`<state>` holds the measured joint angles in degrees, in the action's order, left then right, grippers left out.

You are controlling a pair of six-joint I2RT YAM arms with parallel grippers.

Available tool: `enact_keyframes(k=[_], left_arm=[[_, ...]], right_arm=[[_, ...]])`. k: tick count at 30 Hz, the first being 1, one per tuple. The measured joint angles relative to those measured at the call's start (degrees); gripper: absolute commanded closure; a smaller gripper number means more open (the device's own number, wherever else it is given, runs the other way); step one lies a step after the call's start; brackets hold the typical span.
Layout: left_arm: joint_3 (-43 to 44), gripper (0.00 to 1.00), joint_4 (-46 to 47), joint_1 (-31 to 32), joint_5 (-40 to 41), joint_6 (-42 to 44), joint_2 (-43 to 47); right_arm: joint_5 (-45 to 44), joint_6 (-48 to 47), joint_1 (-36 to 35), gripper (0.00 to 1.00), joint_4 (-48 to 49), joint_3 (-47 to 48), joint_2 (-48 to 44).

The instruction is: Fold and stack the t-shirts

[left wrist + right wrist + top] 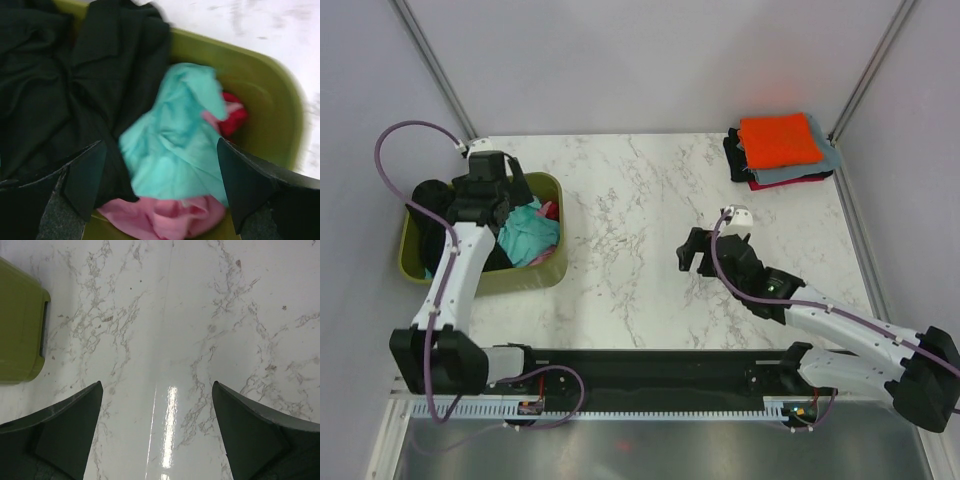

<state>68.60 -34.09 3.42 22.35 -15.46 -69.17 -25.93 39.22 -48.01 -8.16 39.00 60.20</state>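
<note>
A crumpled teal shirt [175, 140] lies in the olive-green tub [270, 90] on a pink shirt [165, 215], with a red one [234, 117] behind and a large black shirt [55, 85] to the left. My left gripper [162, 170] hangs open just above the teal shirt; in the top view it [490, 195] is over the tub [545, 275]. At the back right lies a folded stack, orange shirt [778, 140] on top, grey-blue [825, 165], magenta and black below. My right gripper [157, 405] is open and empty over bare table [692, 255].
The tub's corner [20, 325] shows at the left of the right wrist view. The marble table [630, 190] lies between tub and stack. Cage posts stand at the back corners. A black rail [650, 370] runs along the near edge.
</note>
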Motion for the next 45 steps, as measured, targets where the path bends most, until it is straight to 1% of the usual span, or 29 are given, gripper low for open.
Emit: enact_keyframes(k=[3, 7, 9, 10, 11, 13, 14, 16, 17, 19, 22, 25, 28, 31, 33, 35, 37, 38, 39, 40, 41, 42, 45], left_arm=[[0.90, 0.02, -0.09, -7.65, -1.03, -0.15, -6.97], [0.92, 0.04, -0.09, -18.16, -4.48, -1.03, -12.35], [1.44, 0.06, -0.02, -21.40, -5.86, -1.62, -14.71], [1.95, 0.09, -0.02, -22.25, -6.54, -1.90, -16.48], [2.12, 0.09, 0.04, -22.88, -7.06, -2.08, -17.33], [2.29, 0.20, 0.26, -23.26, -8.85, -2.67, -19.74], [2.29, 0.45, 0.22, -23.47, -9.68, -3.06, -20.92], [2.60, 0.89, 0.20, -24.02, -12.00, -4.09, -22.56], [2.93, 0.98, 0.13, -24.35, -12.79, -4.37, -23.08], [3.37, 0.98, -0.09, -24.57, -13.97, -4.44, -22.82], [5.49, 0.98, -0.57, -22.10, -12.96, -4.44, -19.63], [12.52, 0.98, -1.62, -14.45, -12.22, -4.44, -15.69], [26.12, 0.98, -1.16, -3.08, -15.98, -4.37, -14.12], [40.50, 0.98, 0.79, 6.93, -24.96, -4.39, -14.36], [46.82, 0.98, 3.37, 11.21, -29.77, -4.55, -13.66], [48.81, 0.98, 5.92, 12.44, -33.35, -5.25, -11.74], [49.44, 0.98, 7.10, 12.33, -35.17, -6.01, -9.94], [49.29, 0.92, 7.65, 12.22, -36.00, -6.32, -9.16], [48.28, 0.89, 8.33, 12.07, -36.54, -6.58, -8.48], [46.60, 0.82, 8.70, 12.07, -37.22, -6.95, -7.80], [44.13, 0.03, 9.35, 12.09, -38.07, -7.37, -7.02], [40.98, 0.00, 9.77, 12.11, -39.06, -7.63, -6.29], [32.94, 0.00, 7.13, 12.46, -41.64, -8.59, -8.00]], right_arm=[[1.77, 0.04, 0.00, 0.02, -0.50, -0.55, -1.99], [2.67, 0.00, 0.00, 0.02, -0.68, -1.46, -5.62], [2.80, 0.00, 0.00, 0.02, -0.81, -2.25, -7.37], [2.82, -0.02, 0.00, 0.02, -0.94, -2.54, -7.93], [2.86, -0.04, 0.00, 0.02, -1.07, -2.69, -8.28], [3.06, -0.17, 0.00, 0.02, -1.79, -2.80, -8.68], [3.06, -0.26, 0.00, 0.02, -2.03, -2.84, -8.79], [3.02, -0.52, 0.00, 0.02, -3.10, -2.91, -9.29], [3.02, -0.61, 0.00, 0.02, -3.56, -2.97, -9.70], [2.93, -0.87, 0.00, 0.02, -4.92, -2.99, -11.06], [2.32, -1.14, 0.00, 0.02, -6.73, -3.06, -13.94], [0.48, -1.53, 0.00, 0.02, -8.11, -3.10, -16.85], [-2.36, -1.86, 0.00, 0.02, -10.01, -2.84, -18.36], [-6.38, -2.34, 0.00, 0.02, -12.94, -1.03, -18.99], [-9.55, -2.67, 0.00, 0.02, -14.58, 0.87, -20.15], [-12.41, -2.91, 0.00, 0.02, -15.69, 2.47, -22.03], [-15.13, -3.06, 0.00, 0.02, -16.79, 3.89, -24.06], [-16.41, -3.13, 0.00, 0.02, -17.42, 4.66, -25.16], [-17.51, -3.15, 0.00, 0.02, -18.16, 5.49, -26.12], [-18.49, -3.23, 0.02, 0.02, -19.04, 6.36, -26.91], [-19.32, -3.23, 0.00, 0.02, -20.06, 7.39, -27.54], [-20.00, -3.26, 0.02, 0.02, -21.29, 8.57, -28.02], [-21.11, -3.23, 0.00, 0.02, -24.70, 11.85, -29.53]])
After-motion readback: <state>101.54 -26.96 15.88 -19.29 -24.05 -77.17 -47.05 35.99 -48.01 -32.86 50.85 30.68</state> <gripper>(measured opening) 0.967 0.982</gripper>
